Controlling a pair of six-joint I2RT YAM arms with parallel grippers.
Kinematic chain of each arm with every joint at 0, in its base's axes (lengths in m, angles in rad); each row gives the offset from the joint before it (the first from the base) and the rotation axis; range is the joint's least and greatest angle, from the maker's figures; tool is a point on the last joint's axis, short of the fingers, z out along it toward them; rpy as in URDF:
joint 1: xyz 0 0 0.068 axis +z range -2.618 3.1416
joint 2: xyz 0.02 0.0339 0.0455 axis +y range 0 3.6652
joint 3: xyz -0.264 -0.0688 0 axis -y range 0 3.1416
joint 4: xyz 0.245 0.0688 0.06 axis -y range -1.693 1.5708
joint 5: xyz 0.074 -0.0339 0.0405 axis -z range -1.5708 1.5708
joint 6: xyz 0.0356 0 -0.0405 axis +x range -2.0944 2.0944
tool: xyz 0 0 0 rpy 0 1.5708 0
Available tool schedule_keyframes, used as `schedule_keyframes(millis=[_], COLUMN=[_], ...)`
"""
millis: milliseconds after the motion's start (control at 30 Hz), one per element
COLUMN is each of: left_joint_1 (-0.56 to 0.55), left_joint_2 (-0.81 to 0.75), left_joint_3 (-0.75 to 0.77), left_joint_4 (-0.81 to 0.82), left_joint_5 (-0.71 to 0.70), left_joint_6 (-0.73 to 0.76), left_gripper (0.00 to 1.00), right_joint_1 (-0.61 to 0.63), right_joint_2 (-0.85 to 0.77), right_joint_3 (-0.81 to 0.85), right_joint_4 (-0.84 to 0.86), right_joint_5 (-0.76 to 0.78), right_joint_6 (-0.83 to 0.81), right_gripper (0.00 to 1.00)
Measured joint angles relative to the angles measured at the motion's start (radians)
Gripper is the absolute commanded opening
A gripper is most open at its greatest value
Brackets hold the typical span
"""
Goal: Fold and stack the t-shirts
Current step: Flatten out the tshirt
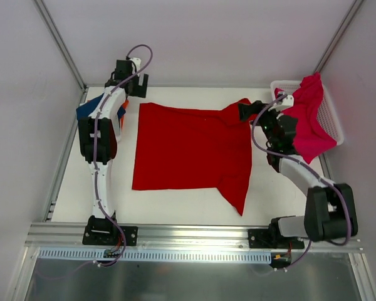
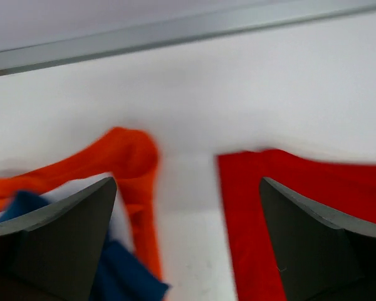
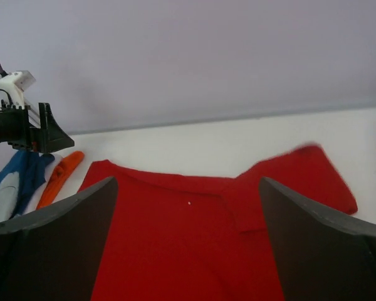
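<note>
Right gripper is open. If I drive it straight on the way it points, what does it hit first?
Most likely the far wall; the right gripper points about level, so it would pass above the red shirt. Depth is hard to judge.

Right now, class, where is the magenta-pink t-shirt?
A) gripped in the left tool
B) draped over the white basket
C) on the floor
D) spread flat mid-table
B: the magenta-pink t-shirt hangs over the white basket at the right; the red t-shirt is the one spread mid-table.
</note>
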Motion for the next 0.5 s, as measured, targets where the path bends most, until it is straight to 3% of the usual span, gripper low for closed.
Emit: schedule_keyframes(millis=[167,300,400,500], left_joint_1=[0.056,0.024,-0.084,-0.259], left_joint_2=[-0.032,-0.159,-0.327,-0.519], left_joint_3=[0.033,-0.022,-0.101,-0.209], left_joint_4=[-0.004,-0.009,-0.031,-0.05], left_joint_5=[-0.19,-0.246,-0.311,-0.366], left_joint_6=[-0.047,-0.063,-0.063,-0.106], left_gripper=[0.99,0.99,0.99,0.99], right_joint_1=[0.01,0.016,0.04,0.089], right_joint_2=[-0.258,-0.411,-0.507,-0.617], right_joint_3=[-0.027,-0.048,-0.048,-0.05], right_joint_4=[-0.129,-0.281,-0.402,-0.52], right_joint_5=[0.02,0.038,0.06,0.109], right_joint_6=[-0.067,-0.089,-0.096,-0.095], right_gripper=[0.99,1.0,0.99,0.99])
